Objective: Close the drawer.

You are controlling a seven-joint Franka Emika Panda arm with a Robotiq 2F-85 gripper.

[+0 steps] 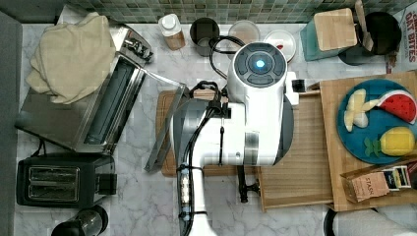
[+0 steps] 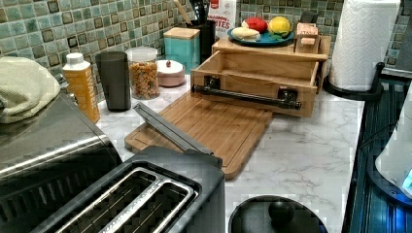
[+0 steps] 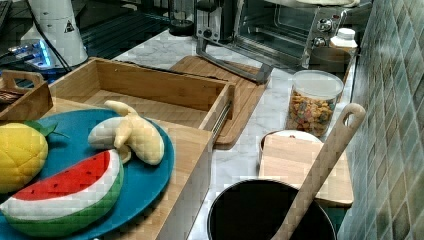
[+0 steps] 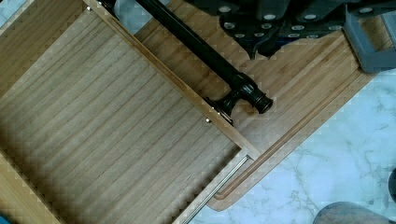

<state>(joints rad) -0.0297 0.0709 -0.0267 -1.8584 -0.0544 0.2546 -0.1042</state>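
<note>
1. We see our dark gripper point(image 4: 299, 28) hanging over the flat rounded-corner wooden cutting board point(image 4: 299, 88), just outside the thin black metal bar handle point(image 4: 205, 53); its fingers are closed.
2. We find the shallow light-wood drawer point(image 2: 252, 73) pulled well out of the wooden box point(image 2: 272, 48) that carries the blue plate of toy fruit point(image 2: 262, 38), its slatted floor bare and its front wall overhanging the cutting board.
3. In the top view, the white arm point(image 1: 255, 108) stands over the handle side of the drawer, which we judge to be the natural place from which to push the front panel back toward the box.
4. We read the task as not yet done: a metal runner point(image 4: 217, 191) lies exposed along the drawer's side.
5. We note the open toaster-oven door point(image 3: 232, 65) resting on the board's far end, well apart from the drawer's path.
</note>
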